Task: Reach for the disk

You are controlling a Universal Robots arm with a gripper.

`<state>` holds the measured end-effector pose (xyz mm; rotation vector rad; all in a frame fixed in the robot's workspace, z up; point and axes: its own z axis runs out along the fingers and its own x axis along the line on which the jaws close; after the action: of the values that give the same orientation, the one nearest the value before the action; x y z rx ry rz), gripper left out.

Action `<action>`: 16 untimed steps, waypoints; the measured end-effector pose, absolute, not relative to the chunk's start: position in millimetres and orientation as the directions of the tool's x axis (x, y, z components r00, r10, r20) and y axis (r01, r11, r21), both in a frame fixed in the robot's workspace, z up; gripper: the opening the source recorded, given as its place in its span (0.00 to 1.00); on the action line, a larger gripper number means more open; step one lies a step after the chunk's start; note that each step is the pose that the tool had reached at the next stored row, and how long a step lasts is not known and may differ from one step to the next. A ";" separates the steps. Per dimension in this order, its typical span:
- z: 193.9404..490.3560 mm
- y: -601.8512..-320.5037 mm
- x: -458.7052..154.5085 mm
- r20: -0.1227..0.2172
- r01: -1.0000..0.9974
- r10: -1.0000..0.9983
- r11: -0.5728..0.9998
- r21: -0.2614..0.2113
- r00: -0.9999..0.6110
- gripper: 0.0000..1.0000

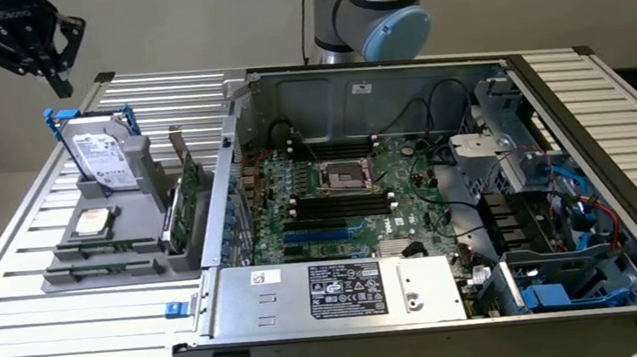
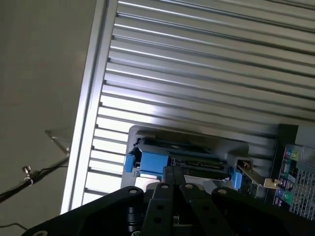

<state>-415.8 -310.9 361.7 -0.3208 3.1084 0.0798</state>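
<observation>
One black gripper [image 1: 55,78], high at the exterior view's left, over the far corner of the slatted metal table [image 1: 30,346]. Hangs in the air well above the disk [image 1: 96,156], touching nothing. Fingers drawn together to a narrow point, nothing held between them.

Disk upright in a slot of the grey holder [image 1: 126,250], white label toward the camera, blue rails along both sides and poking up past its top edge. Near the outer wall of the open computer case [image 1: 403,83], on the side toward the exterior view's left.

Lower on the same holder: a small square silver chip [image 1: 92,220] lying flat. Between disk and case: a green circuit card [image 1: 187,204] on edge.

Inside the case: a motherboard [image 1: 350,193], and a silver box with a black-and-white label [image 1: 336,292] along the near wall.

From the wrist view: gripper [image 2: 173,173] aimed toward the disk [image 2: 192,161], seen edge-on with blue carrier ends at both sides, and apart from it.
</observation>
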 end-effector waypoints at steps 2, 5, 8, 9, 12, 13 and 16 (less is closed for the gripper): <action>361.6 -310.9 -415.8 -0.021 -0.240 -0.239 0.970 0.049 -0.971 0.11; 361.5 -310.9 -415.8 -0.021 -0.292 -0.291 0.955 0.049 -0.956 0.11; 361.2 -310.9 -415.8 -0.021 -0.345 -0.344 0.937 0.049 -0.939 0.11; 361.0 -310.9 -415.8 -0.021 -0.361 -0.361 0.931 0.049 -0.932 0.11; 360.4 -310.9 -415.8 -0.021 -0.411 -0.411 0.910 0.049 -0.912 0.11; 359.9 -310.9 -415.8 -0.021 -0.429 -0.428 0.902 0.049 -0.903 0.11; 358.5 -310.9 -415.8 -0.021 -0.476 -0.476 0.878 0.049 -0.879 0.11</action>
<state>-415.8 -310.9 358.5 -0.7699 3.0365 0.0827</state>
